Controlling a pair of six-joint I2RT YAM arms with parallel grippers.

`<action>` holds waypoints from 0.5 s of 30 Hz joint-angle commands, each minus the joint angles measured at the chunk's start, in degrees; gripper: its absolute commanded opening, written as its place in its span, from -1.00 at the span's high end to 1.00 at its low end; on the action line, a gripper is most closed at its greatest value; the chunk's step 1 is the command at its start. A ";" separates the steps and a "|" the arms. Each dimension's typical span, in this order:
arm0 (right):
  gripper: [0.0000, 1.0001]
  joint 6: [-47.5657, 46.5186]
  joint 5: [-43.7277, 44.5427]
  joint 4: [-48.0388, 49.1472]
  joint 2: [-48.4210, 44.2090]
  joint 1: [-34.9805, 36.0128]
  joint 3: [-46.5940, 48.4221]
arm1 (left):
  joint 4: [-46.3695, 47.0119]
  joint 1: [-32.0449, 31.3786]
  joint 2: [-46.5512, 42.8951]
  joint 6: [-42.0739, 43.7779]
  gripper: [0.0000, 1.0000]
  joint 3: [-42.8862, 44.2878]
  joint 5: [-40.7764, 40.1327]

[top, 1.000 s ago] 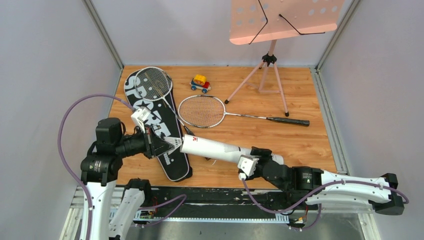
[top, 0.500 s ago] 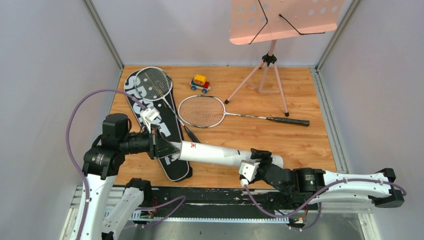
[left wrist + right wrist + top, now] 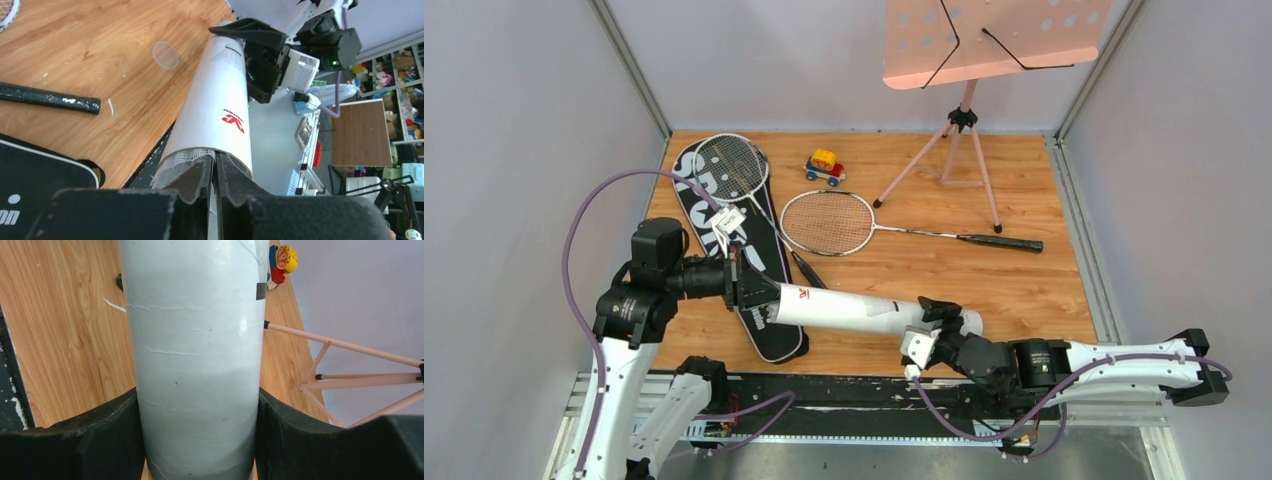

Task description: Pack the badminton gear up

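Loading of the white tube (image 3: 854, 308), top, left-wrist and right-wrist views. One second ago the left gripper (image 3: 749, 290) stood apart from the tube's open mouth, with the shuttlecock (image 3: 180, 162) bare in the gap between them. That gap is now closed. Gripper and mouth meet over the near end of the black bag (image 3: 774, 342), and only the frayed feather rim shows at the cardboard lip. The left fingers (image 3: 197, 175) stand all but closed, with a thin white strip between their tips, so they appear still to pinch the feathers. The right gripper (image 3: 934, 325) clamps the tube's other end, its fingers (image 3: 100, 440) pressed to either side of the barrel. The tube is thus carried on a slant, mouth end higher, above the near edge of the counter (image 3: 1024, 170). In judgement, this shuttlecock is seated and needs only release and withdrawal. No other shuttlecock is visible outside the tube. A translucent disc (image 3: 165, 54), possibly the cap, lies on the counter. One racket (image 3: 729, 165) lies on the bag and the other racket (image 3: 829, 222) beside it, both unpacked.
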 commanded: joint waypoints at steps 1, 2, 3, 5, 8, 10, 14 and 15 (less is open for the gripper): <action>0.59 -4.92 -3.09 12.93 -0.95 1.16 -1.39 | 9.02 -0.09 -0.38 -6.01 0.67 -0.17 2.60; 0.59 -5.27 -3.08 13.77 -0.90 1.15 -1.66 | 10.49 -0.07 -0.60 -6.81 0.53 0.09 2.72; 0.59 -5.46 -2.95 14.33 -0.87 1.15 -1.82 | 11.08 -0.08 -1.04 -8.15 0.46 0.25 2.75; 0.60 -5.52 -2.72 15.19 -1.03 1.20 -1.92 | 12.58 -0.09 -1.55 -10.00 0.29 1.78 2.69; 0.61 -4.99 -2.23 15.90 -2.19 1.15 -2.02 | 13.84 -0.10 -2.05 -12.25 0.05 3.56 2.20; 0.61 -4.63 -2.62 16.29 -3.41 1.15 -2.30 | 13.47 -0.09 -2.37 -12.98 -0.10 5.42 0.94; 0.61 -4.25 -3.50 16.54 -5.43 1.20 -2.99 | 11.71 -0.11 -3.07 -13.52 -0.36 9.12 -1.71; 0.61 -4.33 -3.41 16.58 -5.58 1.16 -2.98 | 11.35 -0.10 -3.21 -13.34 -0.38 10.39 -2.31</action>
